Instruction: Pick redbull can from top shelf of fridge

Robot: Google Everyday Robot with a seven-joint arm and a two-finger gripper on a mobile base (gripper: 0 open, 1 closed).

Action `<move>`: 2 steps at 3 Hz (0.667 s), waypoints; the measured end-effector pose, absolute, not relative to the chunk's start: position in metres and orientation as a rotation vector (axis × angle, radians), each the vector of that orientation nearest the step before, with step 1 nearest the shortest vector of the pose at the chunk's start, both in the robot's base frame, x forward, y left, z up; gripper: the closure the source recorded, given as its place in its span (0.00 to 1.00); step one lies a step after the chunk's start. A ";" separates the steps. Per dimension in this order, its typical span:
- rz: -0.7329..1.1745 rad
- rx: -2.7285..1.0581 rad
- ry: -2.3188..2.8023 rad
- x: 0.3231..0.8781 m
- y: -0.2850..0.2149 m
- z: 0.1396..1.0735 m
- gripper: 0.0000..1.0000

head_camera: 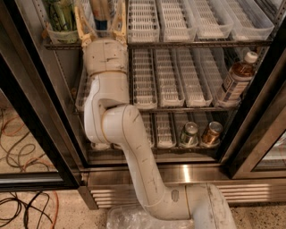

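The redbull can (101, 10), slim with blue and silver panels, stands at the front left of the top shelf (187, 43) of the fridge (40, 116); its top is cut off by the frame edge. My gripper (100, 18) is at the shelf's front edge, open. Its yellow fingers (81, 24) stand on either side of the can, with small gaps showing. A wider green-patterned can (62, 15) stands just left of the left finger. My white arm rises in front of the lower racks.
White slotted lane trays (143, 20) fill the racks. A brown bottle with a white cap (236, 79) stands on the middle rack at right. Two short cans (189, 133) sit on the bottom rack. Black door frames stand left and right. Cables (18, 205) lie on the floor at left.
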State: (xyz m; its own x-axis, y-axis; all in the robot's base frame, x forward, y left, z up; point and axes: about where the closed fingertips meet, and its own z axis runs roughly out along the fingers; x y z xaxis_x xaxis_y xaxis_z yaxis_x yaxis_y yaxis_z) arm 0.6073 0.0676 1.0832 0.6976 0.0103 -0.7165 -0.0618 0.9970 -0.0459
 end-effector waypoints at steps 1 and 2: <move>0.048 -0.068 0.824 0.632 0.071 1.084 0.37; 0.043 -0.061 0.823 0.639 0.070 1.086 0.38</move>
State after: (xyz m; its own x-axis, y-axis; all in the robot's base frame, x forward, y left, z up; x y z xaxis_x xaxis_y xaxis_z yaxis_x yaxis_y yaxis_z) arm 0.6388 0.0699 1.0857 0.6794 0.0148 -0.7337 -0.0621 0.9974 -0.0374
